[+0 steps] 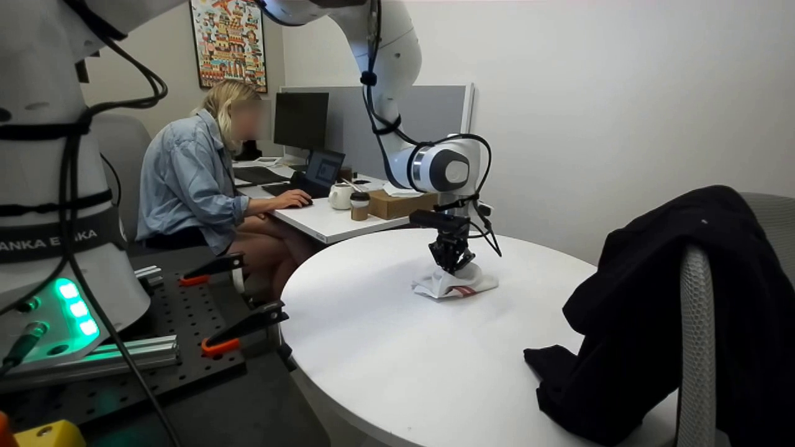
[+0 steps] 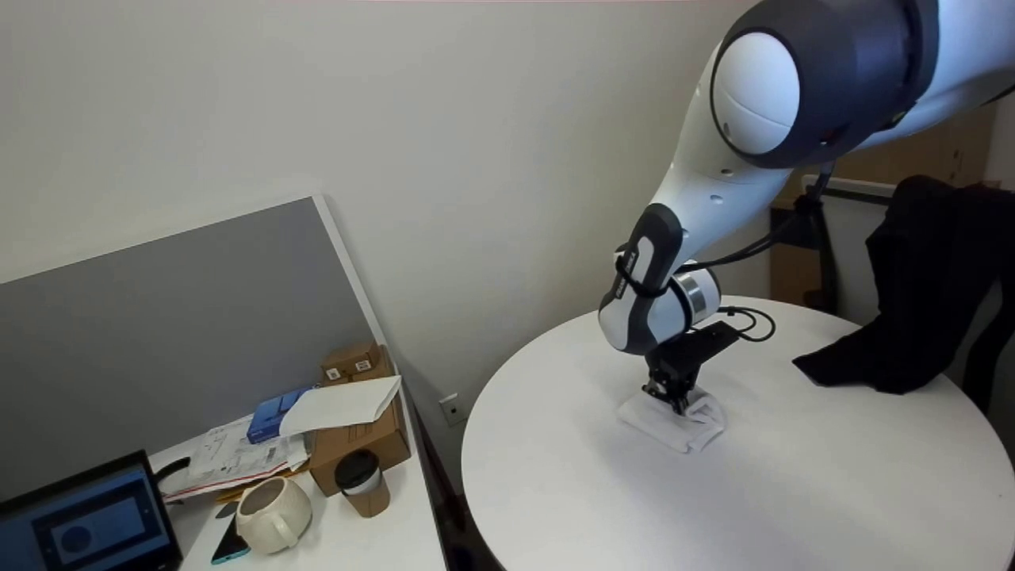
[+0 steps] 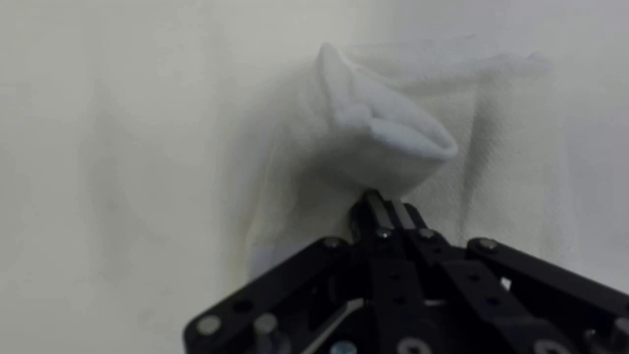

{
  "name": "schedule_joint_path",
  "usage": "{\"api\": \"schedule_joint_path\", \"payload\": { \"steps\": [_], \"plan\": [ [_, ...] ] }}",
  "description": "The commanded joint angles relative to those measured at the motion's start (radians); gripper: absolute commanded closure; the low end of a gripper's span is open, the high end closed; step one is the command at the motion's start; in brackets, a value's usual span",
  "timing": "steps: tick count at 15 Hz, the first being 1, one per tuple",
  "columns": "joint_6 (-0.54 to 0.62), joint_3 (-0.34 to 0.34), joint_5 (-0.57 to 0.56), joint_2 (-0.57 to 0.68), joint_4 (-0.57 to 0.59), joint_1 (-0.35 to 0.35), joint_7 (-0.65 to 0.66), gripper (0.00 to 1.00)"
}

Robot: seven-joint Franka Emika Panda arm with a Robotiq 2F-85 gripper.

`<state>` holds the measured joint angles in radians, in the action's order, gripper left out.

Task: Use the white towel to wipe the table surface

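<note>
One gripper (image 3: 390, 204) pinches a raised fold of the white towel (image 3: 383, 157), which lies on the table (image 1: 372, 335), near twelve o'clock from its middle in an exterior view. That hold looks slight to me, so a hard drag could slip the fold free, and a wide sweep toward four o'clock might catch the black garment (image 1: 633, 310) draped there.

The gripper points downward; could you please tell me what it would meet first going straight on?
Most likely the white towel, bunched under the gripper, then the table beneath; exact depth is unclear.
</note>
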<state>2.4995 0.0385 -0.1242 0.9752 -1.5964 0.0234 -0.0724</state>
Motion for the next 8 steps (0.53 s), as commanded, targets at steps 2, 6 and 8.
{"api": "schedule_joint_path", "payload": {
  "steps": [2,6,8],
  "plan": [
    [0.056,-0.023,0.031,-0.024,-0.088,0.097,-0.073,1.0],
    [0.138,-0.066,0.019,-0.093,-0.289,0.122,-0.155,1.0],
    [0.158,-0.089,0.011,-0.139,-0.382,0.12,-0.197,1.0]
  ]
}}
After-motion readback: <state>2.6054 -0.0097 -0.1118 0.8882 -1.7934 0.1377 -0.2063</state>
